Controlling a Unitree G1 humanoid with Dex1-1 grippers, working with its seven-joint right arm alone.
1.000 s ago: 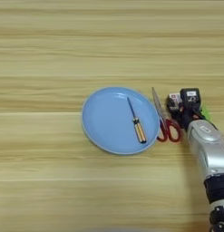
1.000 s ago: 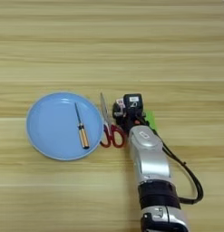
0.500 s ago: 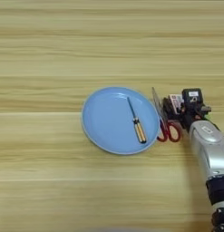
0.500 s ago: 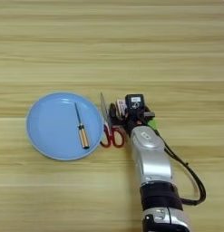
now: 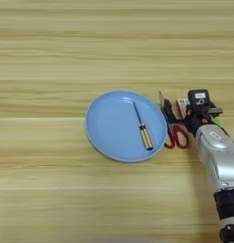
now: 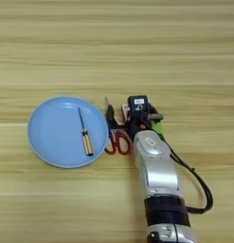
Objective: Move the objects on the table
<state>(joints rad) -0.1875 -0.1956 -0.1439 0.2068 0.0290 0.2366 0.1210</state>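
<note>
Right of the table's point(image 5: 52, 42) middle, the left eye view shows red-handled scissors point(image 5: 176, 135) touching a blue plate's point(image 5: 109, 137) rim, a screwdriver point(image 5: 142, 127) on it. Right eye view: the gripper point(image 6: 119, 116), fingers apart, straddles a white box point(image 6: 124, 111), one finger over the scissors.

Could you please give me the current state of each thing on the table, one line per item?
blue plate: flat on the table, holding the screwdriver.
screwdriver: lying on the plate, handle toward the near rim.
scissors: lying on the table just right of the plate, blades closed.
white box: on the table, mostly hidden by the gripper.
right gripper: over the white box; fingers unclear.
</note>
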